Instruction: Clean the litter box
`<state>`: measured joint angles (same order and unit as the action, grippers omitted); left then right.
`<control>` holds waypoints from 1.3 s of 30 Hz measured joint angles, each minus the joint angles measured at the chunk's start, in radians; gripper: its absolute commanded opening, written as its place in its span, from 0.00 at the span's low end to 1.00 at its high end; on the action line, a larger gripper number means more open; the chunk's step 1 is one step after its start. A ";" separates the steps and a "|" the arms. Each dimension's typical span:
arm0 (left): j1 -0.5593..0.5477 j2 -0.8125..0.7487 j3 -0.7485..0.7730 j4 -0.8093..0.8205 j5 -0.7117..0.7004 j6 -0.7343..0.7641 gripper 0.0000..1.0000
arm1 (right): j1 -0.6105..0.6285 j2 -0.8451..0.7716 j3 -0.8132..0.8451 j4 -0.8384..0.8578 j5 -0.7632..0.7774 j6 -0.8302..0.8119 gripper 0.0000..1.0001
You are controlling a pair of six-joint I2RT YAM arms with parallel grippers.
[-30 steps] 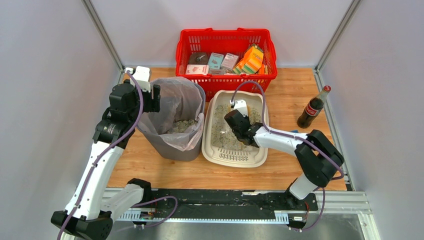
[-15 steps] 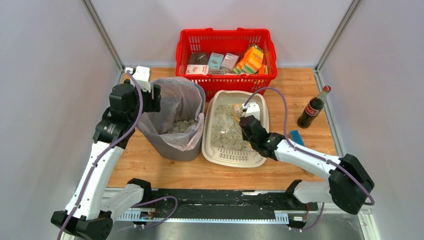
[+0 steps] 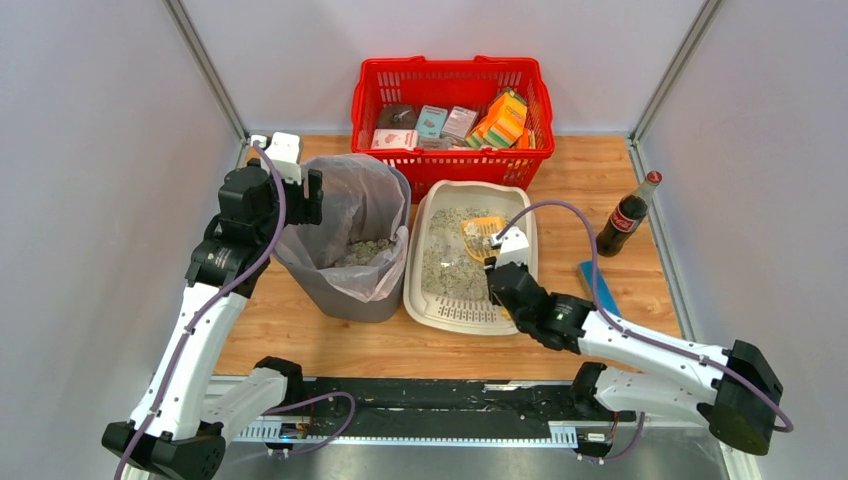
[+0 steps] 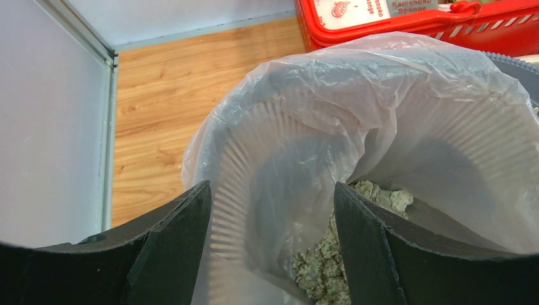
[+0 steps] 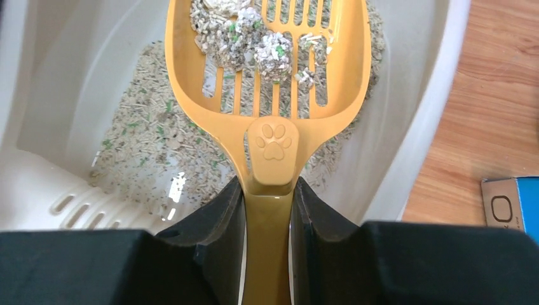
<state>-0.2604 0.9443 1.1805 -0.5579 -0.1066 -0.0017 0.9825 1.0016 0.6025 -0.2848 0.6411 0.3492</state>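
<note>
The litter box (image 3: 421, 291) is a cream tray on the table with grey-white granules and a slotted grate (image 3: 465, 314) at its near end; the right wrist view shows its wall (image 5: 57, 82). My right gripper (image 3: 496, 266) (image 5: 267, 190) is shut on the handle of a yellow slotted scoop (image 3: 485, 228) (image 5: 267, 63). The scoop sits over the box's far right part with clumps of litter in it. My left gripper (image 3: 312, 197) (image 4: 272, 197) stands open at the left rim of the grey bin (image 3: 350, 290), the clear bag (image 4: 381, 95) hanging in the bin beyond its fingers.
Litter clumps (image 3: 362, 250) (image 4: 327, 257) lie in the bagged bin left of the box. A red mesh basket (image 3: 450, 75) with packets stands behind. A cola bottle (image 3: 625, 220) and a blue box (image 3: 597, 285) (image 5: 511, 200) are to the right.
My right arm has drawn back toward the near edge, its elbow swinging out to the right. The scoop now points away and shows over the box. The left arm has stayed put.
</note>
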 measured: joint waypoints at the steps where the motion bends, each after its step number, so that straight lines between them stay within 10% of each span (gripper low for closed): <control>1: 0.000 0.000 0.000 0.000 0.001 0.000 0.78 | 0.008 -0.003 0.000 0.000 0.003 0.001 0.00; 8: 0.000 0.000 0.000 0.000 0.000 0.000 0.79 | 0.150 0.207 0.101 -0.083 0.101 0.014 0.00; 24: 0.000 -0.008 0.000 0.000 -0.002 0.000 0.79 | 0.100 0.010 0.006 -0.077 0.106 0.073 0.00; 39: 0.000 -0.013 0.000 0.000 -0.005 0.000 0.79 | 0.134 0.151 0.159 -0.238 0.121 0.127 0.00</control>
<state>-0.2604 0.9310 1.1805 -0.5579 -0.1116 -0.0021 1.1160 1.1526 0.7616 -0.5224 0.7624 0.4759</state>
